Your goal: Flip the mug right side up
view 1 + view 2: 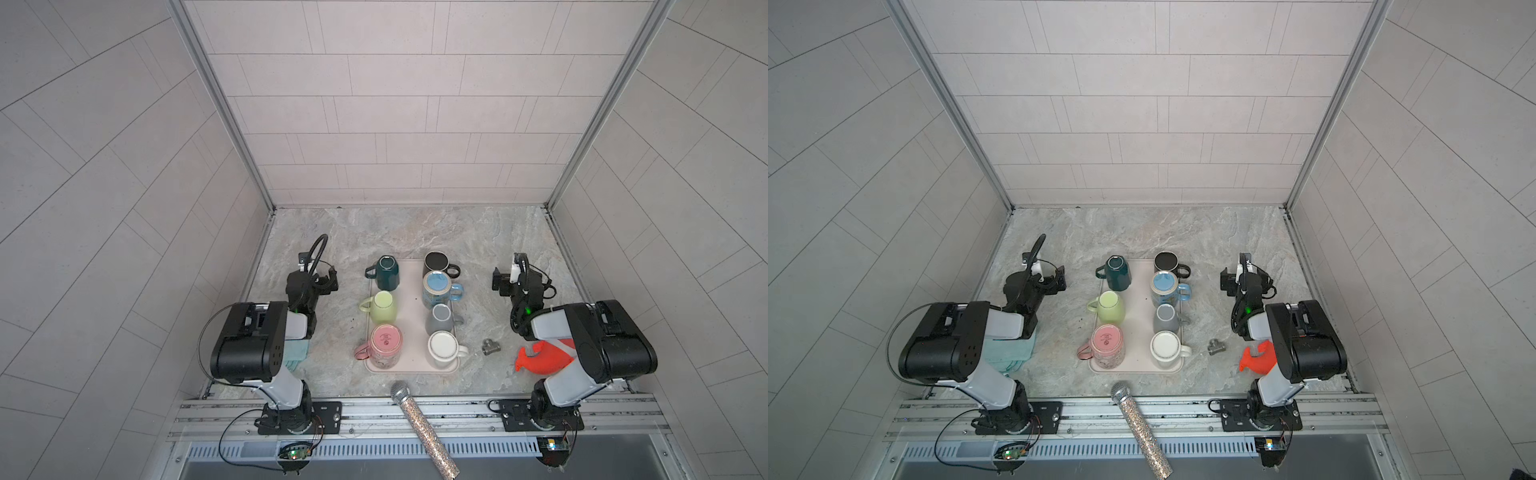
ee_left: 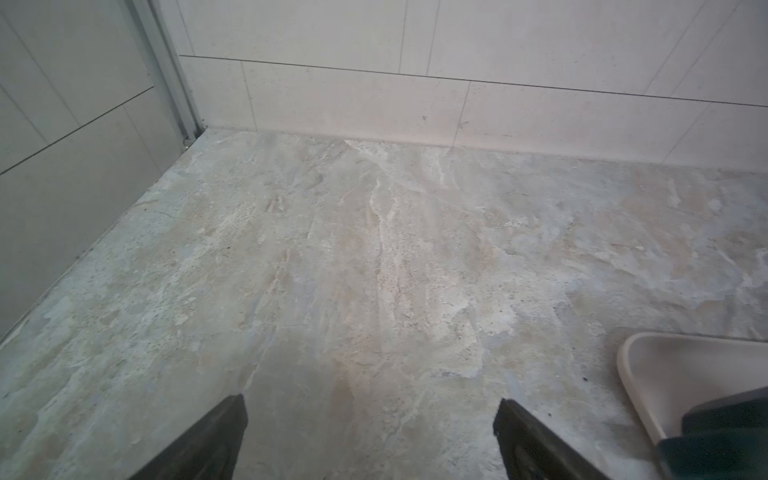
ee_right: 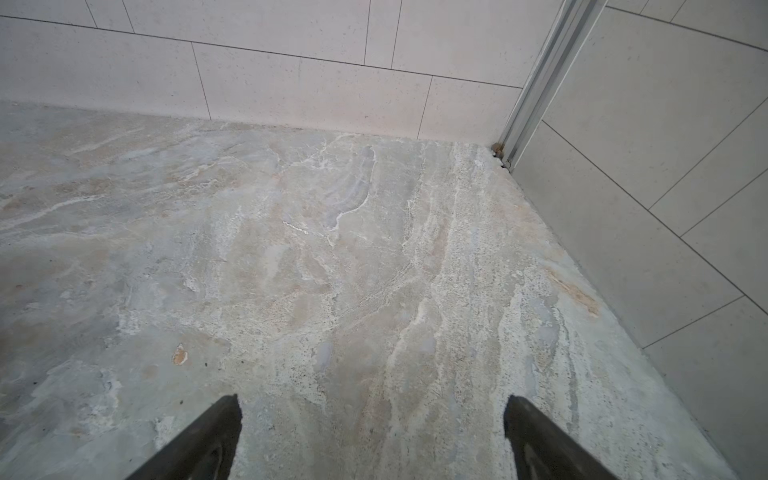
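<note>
left claw [image 2: 370, 409] and right claw [image 3: 372, 405] hover spread and empty beside the tray [image 1: 411, 316], nothing started; next, one likely must reach and grip the bottom-up pink mug [image 1: 385, 347].

No writing can be read anywhere here; the small dark stamp on the upturned base of the pink mug [image 1: 385, 343] is too blurred to make out

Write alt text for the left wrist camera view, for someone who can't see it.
The left gripper is open, its two dark fingers wide apart and empty over bare marbled tabletop. A corner of the pale tray and the edge of a dark green mug show at one side; a tiled wall stands beyond.
</note>
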Available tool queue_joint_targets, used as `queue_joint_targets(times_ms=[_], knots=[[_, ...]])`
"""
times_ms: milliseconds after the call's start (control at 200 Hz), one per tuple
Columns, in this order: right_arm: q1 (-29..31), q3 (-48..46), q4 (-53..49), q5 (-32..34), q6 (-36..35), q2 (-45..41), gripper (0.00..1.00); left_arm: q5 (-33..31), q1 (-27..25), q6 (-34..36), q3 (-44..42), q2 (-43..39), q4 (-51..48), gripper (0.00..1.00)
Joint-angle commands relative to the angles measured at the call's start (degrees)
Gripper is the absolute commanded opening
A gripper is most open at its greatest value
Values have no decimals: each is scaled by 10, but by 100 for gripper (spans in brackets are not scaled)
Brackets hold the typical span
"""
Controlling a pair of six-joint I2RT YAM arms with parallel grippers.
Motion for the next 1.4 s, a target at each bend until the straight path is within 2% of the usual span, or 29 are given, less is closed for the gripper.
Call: queue_joint_targets(times_ms=[0,205,580,1396], knots=[[1,0,6,5,-3,1,99,-58,2,1,-26,-11,32,100],[1,1,5,6,-3,0,99,-31,1,13,-16,-11,15,100],[1,1,5,6,-3,1,99,-37,1,10,2,-10,-20,100],[1,0,6,5,-4,0,99,-40,0,12,7,-10,-30,100]])
